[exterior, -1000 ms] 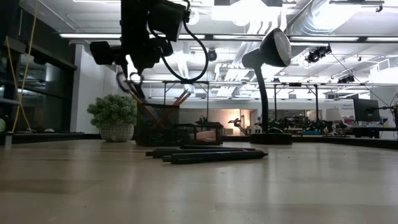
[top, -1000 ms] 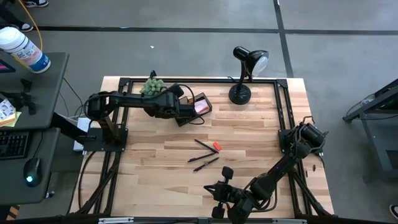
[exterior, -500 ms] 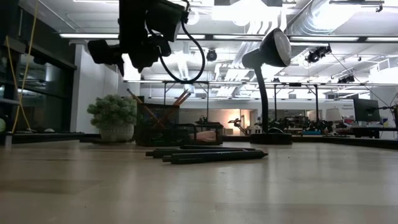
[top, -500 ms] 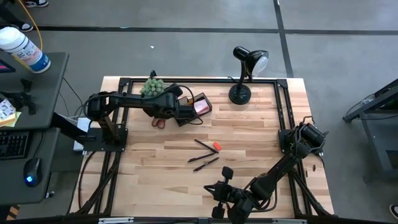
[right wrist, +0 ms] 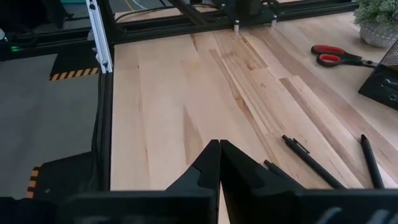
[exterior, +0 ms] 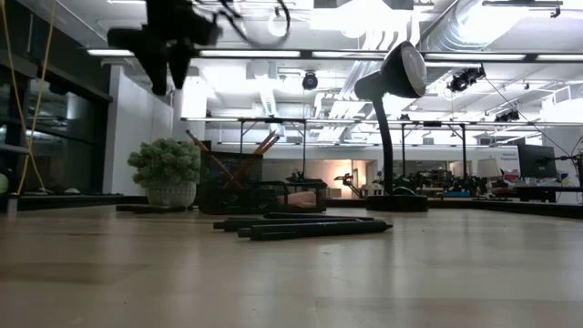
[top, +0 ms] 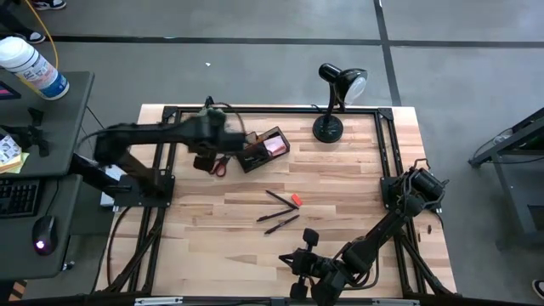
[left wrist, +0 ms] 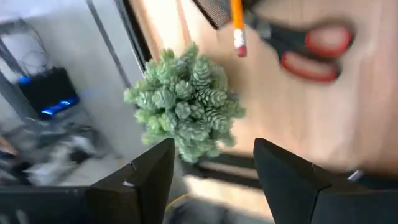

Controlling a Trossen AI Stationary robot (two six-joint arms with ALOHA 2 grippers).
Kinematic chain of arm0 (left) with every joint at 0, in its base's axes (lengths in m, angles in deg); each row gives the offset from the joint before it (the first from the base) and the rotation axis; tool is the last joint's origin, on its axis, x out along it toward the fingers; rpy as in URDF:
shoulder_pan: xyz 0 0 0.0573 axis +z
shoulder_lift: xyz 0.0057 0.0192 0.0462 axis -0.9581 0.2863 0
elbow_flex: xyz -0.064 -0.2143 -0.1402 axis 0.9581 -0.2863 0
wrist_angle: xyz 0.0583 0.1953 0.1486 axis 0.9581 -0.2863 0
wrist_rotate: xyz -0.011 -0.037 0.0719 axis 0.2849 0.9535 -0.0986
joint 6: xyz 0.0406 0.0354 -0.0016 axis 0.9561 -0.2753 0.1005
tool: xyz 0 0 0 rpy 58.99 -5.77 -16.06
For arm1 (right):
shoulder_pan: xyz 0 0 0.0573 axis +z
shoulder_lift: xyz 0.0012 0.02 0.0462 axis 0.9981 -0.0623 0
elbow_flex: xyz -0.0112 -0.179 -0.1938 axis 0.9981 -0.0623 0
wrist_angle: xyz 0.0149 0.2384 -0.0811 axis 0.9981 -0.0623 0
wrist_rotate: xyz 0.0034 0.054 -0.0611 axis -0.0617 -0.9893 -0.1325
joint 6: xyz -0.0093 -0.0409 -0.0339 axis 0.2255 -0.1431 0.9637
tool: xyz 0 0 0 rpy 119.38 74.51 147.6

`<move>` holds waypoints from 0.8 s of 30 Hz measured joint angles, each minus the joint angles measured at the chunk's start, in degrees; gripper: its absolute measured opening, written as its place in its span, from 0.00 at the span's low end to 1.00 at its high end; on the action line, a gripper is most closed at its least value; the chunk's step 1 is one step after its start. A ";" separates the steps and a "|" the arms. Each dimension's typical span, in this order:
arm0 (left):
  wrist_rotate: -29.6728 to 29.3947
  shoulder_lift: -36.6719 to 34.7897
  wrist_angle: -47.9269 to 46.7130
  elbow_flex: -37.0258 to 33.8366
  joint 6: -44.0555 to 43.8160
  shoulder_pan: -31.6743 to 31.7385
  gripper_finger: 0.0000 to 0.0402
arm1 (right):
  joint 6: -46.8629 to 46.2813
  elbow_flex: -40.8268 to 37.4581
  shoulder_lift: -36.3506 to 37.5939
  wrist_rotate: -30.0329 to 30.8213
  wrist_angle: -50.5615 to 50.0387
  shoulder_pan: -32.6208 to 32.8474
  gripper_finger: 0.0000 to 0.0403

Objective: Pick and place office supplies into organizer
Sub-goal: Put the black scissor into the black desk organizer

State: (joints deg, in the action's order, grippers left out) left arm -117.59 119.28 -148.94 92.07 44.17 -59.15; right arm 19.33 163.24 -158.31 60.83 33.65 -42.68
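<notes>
Scissors [top: 218, 164] dropped onto table [top: 340, 195] (beside organizer [top: 262, 149])

left end effector [left wrist: 211, 180] opened, pulled back from organizer [top: 263, 148] | scissors [top: 218, 167] now on table beside it

The left gripper [top: 206, 150] hangs raised at the far-left part of the table, its 2 fingers [left wrist: 143, 180] spread wide and empty — the right gripper [right wrist: 219, 163] is held raised at the near edge, fingers pressed together.
</notes>
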 joint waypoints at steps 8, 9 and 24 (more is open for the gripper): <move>4.60 -13.22 9.15 -7.43 -15.01 0.02 0.52 | -0.53 0.00 0.00 -0.34 -0.69 -0.36 0.01; 5.42 -14.86 10.46 -9.29 -16.52 0.01 0.52 | -0.89 0.00 0.00 -0.37 -0.68 -0.56 0.01; 15.16 -26.00 30.71 -36.06 -33.95 0.05 0.52 | -8.21 0.00 0.00 -2.92 -1.31 -3.63 0.01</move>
State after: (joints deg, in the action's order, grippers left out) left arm -102.43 93.28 -118.23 56.01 10.22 -59.10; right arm 11.12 163.24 -158.31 57.92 32.34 -46.32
